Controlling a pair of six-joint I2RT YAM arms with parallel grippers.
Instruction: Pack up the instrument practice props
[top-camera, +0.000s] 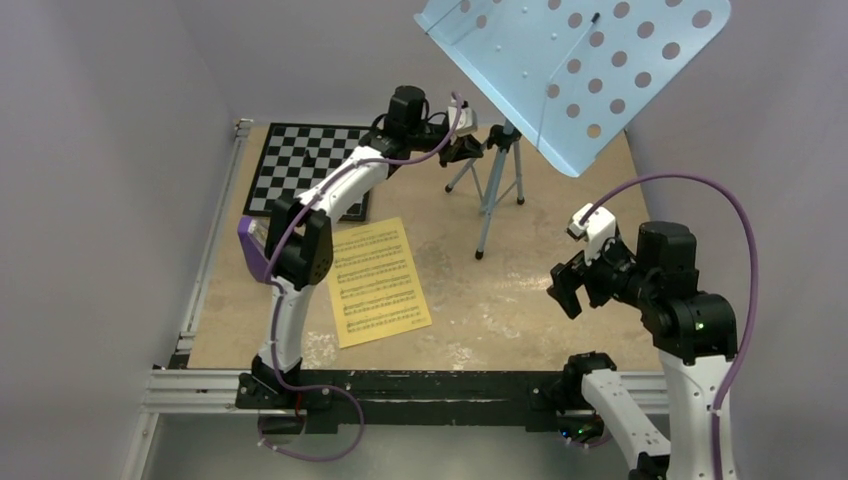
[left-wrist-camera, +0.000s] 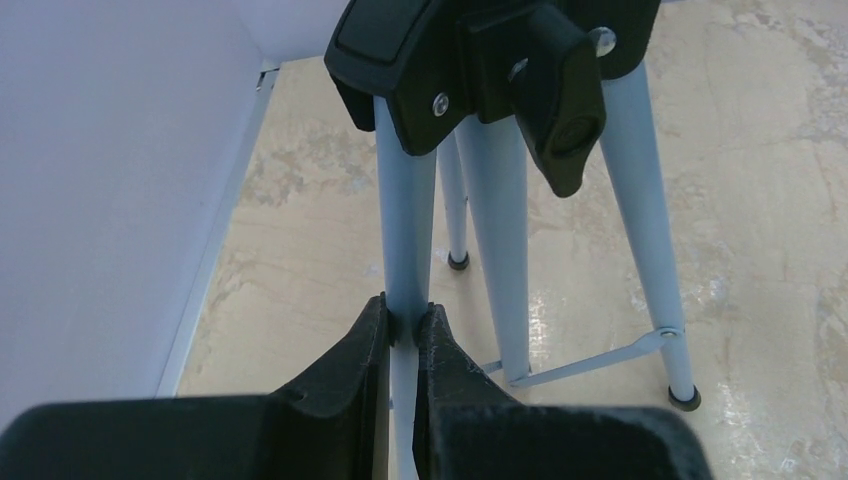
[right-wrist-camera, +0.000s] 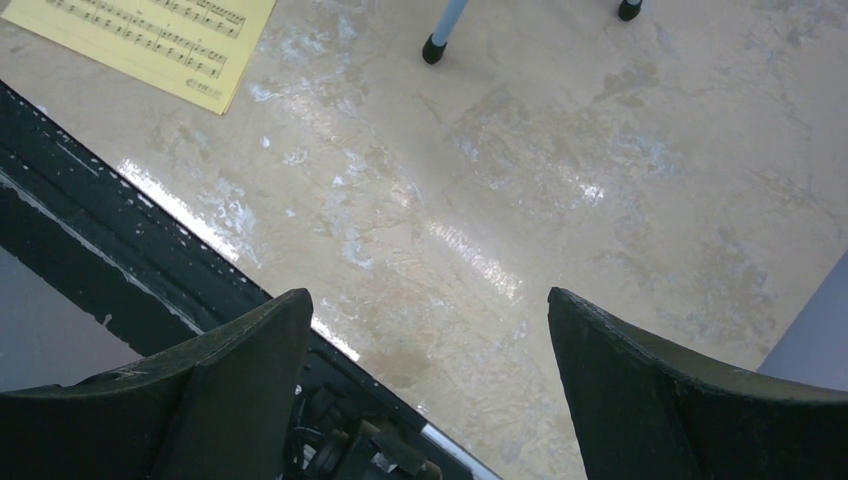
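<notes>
Item: music stand (top-camera: 580, 70), upright on its tripod at the far middle of the worktop (top-camera: 520, 300), tray high and tilted. My left hand (left-wrist-camera: 405, 325): pinched on one thin leg just below the black hub (left-wrist-camera: 470, 70). My right hand (right-wrist-camera: 428, 300): wide, holding nothing, well apart. Risk, as I judge: the top-heavy stand tips if I pull sideways, and the smooth tube may slide through my grip. Sheet music (top-camera: 378, 280) and metronome (top-camera: 250, 245): near left.

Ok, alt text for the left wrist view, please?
The left jaws are shut on one pale blue leg of the stand, below its black hub. The other legs spread down to a beige table, with a white wall at the picture's left edge.
</notes>
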